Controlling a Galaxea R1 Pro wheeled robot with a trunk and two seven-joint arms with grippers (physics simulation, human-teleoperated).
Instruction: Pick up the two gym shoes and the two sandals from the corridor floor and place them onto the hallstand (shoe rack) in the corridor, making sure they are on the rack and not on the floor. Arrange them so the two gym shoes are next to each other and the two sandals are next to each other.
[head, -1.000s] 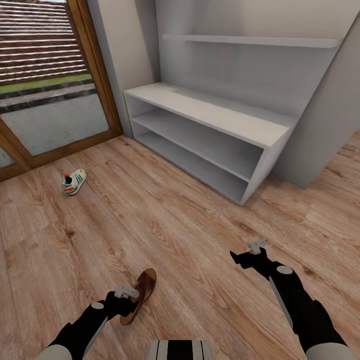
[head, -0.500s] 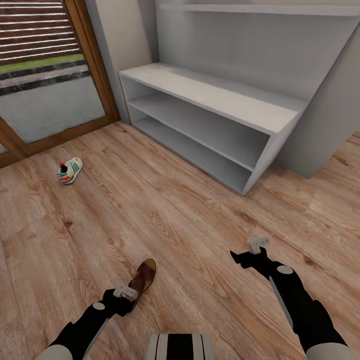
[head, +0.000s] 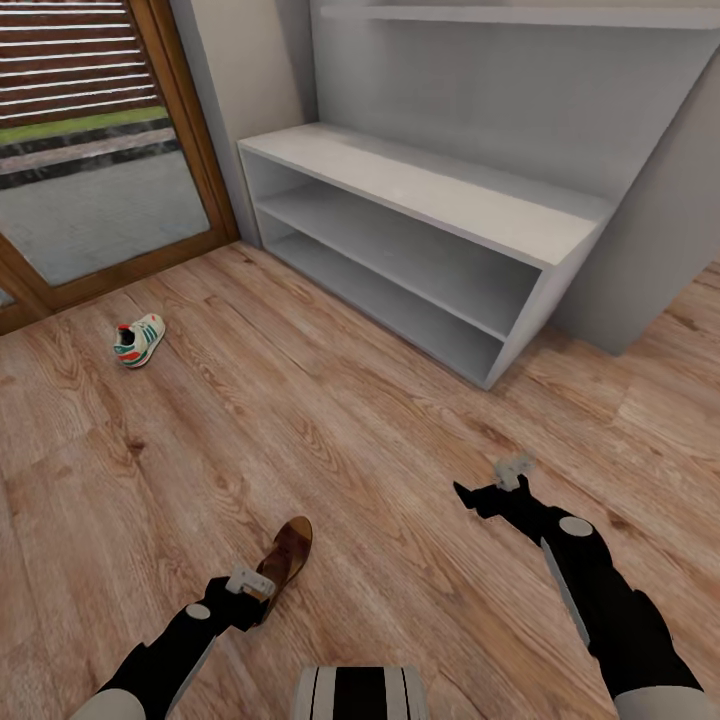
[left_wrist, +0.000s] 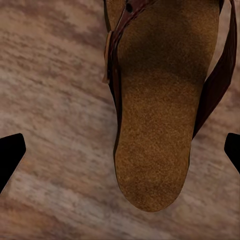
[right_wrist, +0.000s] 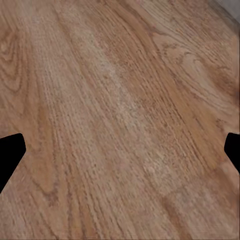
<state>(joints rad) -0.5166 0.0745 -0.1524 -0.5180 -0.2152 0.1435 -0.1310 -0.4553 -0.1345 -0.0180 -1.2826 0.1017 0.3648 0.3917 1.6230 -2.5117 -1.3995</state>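
Right pincer (head: 478, 496) edged forward, spread; left pincer (head: 262, 600) spread over hallstand-pointing sandal (head: 285, 553).

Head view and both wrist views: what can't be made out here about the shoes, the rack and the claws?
- Sandal: near end hidden under the left claw in the head view; cut off by the frame edge in the left wrist view.
- Gym shoe: too small for detail.
- Hallstand: upper shelf cropped by the top edge.
- Right claw: finger gap unclear in the head view.
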